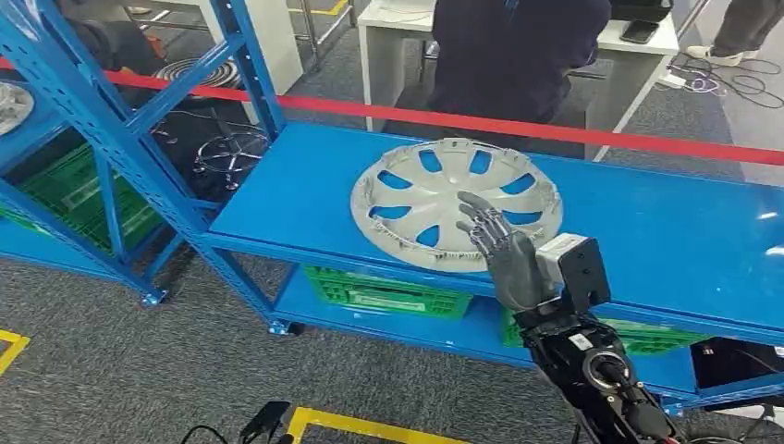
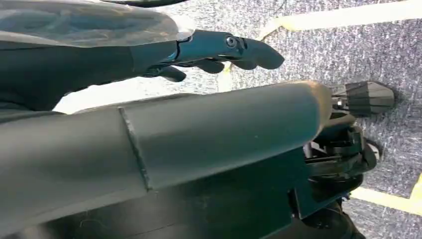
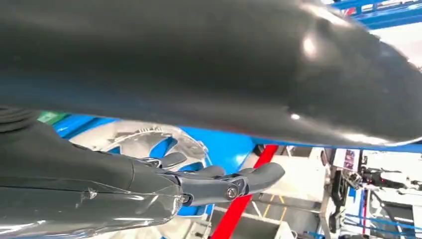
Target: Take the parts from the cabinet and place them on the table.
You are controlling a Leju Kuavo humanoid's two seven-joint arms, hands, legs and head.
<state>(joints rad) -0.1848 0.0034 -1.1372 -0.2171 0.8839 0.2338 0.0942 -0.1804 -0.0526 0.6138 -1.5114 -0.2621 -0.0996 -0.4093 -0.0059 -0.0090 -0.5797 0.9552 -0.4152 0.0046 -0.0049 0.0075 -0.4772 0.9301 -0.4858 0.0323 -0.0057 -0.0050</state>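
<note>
A grey wheel cover (image 1: 455,202) with several blue-showing slots lies flat on the blue shelf top (image 1: 666,240), near its front edge. My right hand (image 1: 499,250) is raised at the cover's near rim, fingers spread and holding nothing; I cannot tell whether it touches the rim. In the right wrist view the same hand (image 3: 199,184) reaches out with its fingers extended towards the wheel cover (image 3: 144,142). My left hand (image 2: 174,124) hangs over the grey carpet, its fingers (image 2: 224,50) stretched out with nothing in them.
Green crates (image 1: 388,291) sit on the lower shelf. A blue rack (image 1: 120,139) stands at the left with another grey part (image 1: 11,106) on it. A red barrier tape (image 1: 555,129) runs behind the shelf, with a person (image 1: 518,55) and a white desk (image 1: 388,37) beyond.
</note>
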